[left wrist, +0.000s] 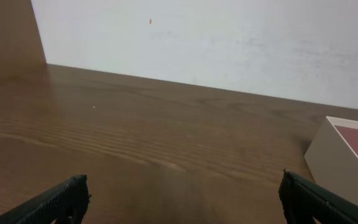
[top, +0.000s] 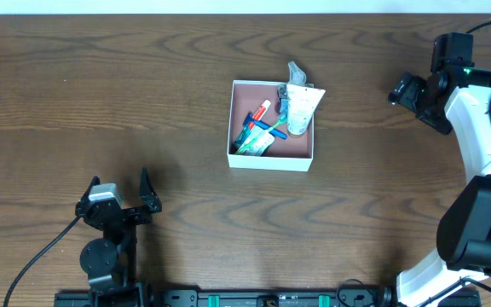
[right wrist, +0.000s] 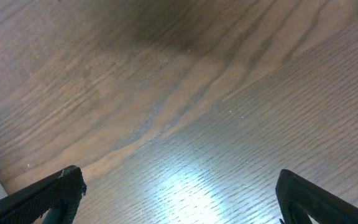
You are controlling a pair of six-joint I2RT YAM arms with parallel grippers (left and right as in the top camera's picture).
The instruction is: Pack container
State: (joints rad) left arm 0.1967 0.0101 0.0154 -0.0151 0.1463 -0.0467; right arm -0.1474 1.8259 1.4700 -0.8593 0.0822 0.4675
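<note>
The container [top: 270, 160], a square shallow white-walled box with a reddish-brown inside, sits at the table's middle. It holds several toiletries: a white tube [top: 301, 109], a clear wrapped item [top: 292, 75] sticking over the far rim, and toothbrushes and small tubes [top: 257, 132]. My left gripper [top: 126, 197] is open and empty at the near left, well apart from the box. The box's corner [left wrist: 347, 152] shows at the right of the left wrist view. My right gripper [top: 403, 89] is open and empty at the far right, above bare table [right wrist: 185, 124].
The wooden table [top: 101, 102] stretches around the box. A white wall [left wrist: 197, 43] rises behind the table's far edge in the left wrist view. The arm bases and a black rail [top: 262, 298] line the near edge.
</note>
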